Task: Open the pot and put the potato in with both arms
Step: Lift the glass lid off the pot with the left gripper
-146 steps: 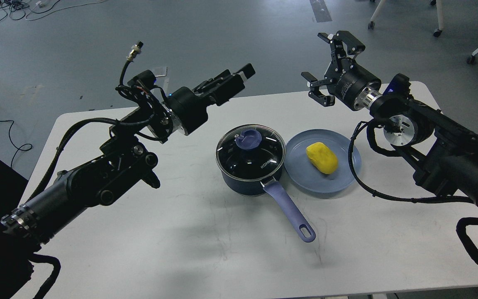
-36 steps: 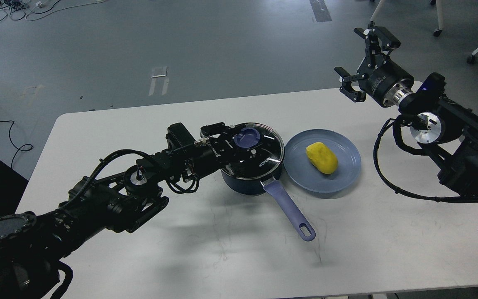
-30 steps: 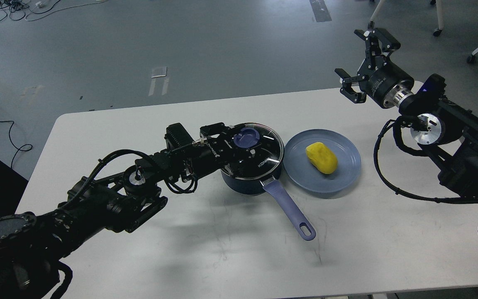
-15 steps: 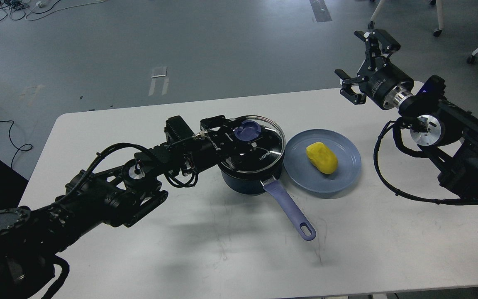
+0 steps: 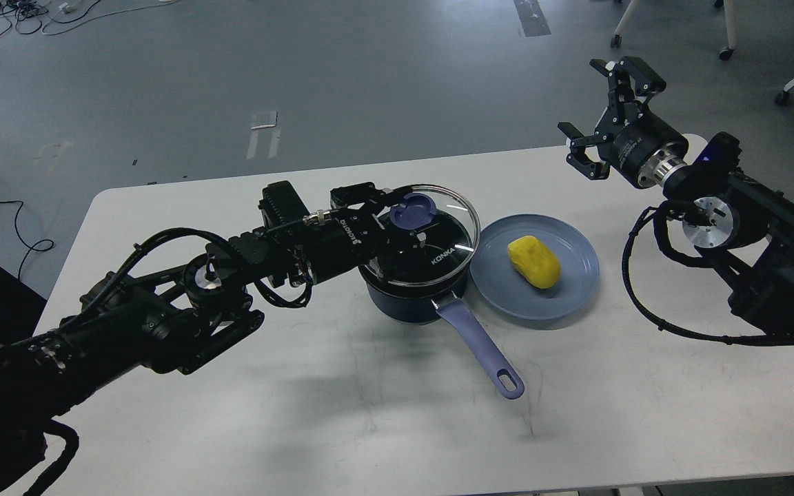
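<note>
The pot (image 5: 416, 303) sits mid-table, handle toward 5 o'clock. The left gripper (image 5: 402, 219) clenches the knob of the glass lid (image 5: 438, 241), raised above it. At 3 o'clock, the potato (image 5: 534, 261) lies on the blue plate (image 5: 500, 289). The right gripper (image 5: 607, 114) hovers splayed at 1 o'clock.

The lid (image 5: 431, 231) is clear shiny glass with a thin metal ring round its edge and a smooth blue plastic-looking knob (image 5: 413, 213). The pot (image 5: 404, 306) has a dark, slightly shiny side, and its long handle (image 5: 480, 348) looks smooth and matt. The potato (image 5: 534, 261) is smooth and a bit shiny. The plate (image 5: 507, 303) is smooth and matt. The table (image 5: 369, 413) is white, smooth and dull, with faint scratches near its front edge. Both arms (image 5: 163, 317) are matt black with shiny silver metal discs (image 5: 710, 222) and rubbery black cables (image 5: 645, 303).
</note>
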### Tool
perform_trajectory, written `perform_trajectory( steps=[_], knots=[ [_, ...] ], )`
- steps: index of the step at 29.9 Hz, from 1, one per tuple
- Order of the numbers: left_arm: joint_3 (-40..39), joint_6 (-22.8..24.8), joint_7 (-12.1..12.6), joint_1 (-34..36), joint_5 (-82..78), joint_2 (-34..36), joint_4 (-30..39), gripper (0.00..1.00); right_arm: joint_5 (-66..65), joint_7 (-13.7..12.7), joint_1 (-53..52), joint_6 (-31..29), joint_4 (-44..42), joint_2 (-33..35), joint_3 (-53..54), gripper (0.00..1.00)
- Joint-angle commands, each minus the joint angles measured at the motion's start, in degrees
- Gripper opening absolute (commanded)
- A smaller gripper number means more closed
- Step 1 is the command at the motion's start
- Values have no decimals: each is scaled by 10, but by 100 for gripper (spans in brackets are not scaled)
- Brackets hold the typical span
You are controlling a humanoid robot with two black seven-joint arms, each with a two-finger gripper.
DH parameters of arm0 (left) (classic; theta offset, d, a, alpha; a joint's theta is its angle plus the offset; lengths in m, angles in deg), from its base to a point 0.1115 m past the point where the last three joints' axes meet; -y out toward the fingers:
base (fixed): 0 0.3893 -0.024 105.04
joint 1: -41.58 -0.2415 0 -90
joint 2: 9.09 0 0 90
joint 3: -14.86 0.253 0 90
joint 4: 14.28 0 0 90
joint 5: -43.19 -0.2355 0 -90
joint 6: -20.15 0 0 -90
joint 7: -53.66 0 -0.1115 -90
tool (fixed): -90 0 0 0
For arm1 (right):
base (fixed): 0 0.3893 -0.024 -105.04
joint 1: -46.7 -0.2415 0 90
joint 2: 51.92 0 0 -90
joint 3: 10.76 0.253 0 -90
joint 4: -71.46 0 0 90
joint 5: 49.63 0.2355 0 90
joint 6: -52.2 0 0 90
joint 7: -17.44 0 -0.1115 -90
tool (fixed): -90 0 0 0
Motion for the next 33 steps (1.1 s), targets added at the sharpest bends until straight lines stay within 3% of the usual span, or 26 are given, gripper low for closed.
perform_trajectory(
  steps=[1, 11, 21, 33],
  knots=[
    [-3, 0, 0, 6, 1, 12, 0, 65, -1, 0, 0, 0, 0, 0, 0, 100],
    [-7, -7, 0, 13, 17, 61, 2, 65, -1, 0, -1, 1, 0, -2, 0, 100],
    [-3, -49, 0, 2, 53, 164, 10, 65, -1, 0, -6, 1, 0, -2, -2, 100],
    [-1, -49, 0, -35, 68, 187, 11, 65, -1, 0, -6, 4, 0, 0, -3, 100]
  ],
)
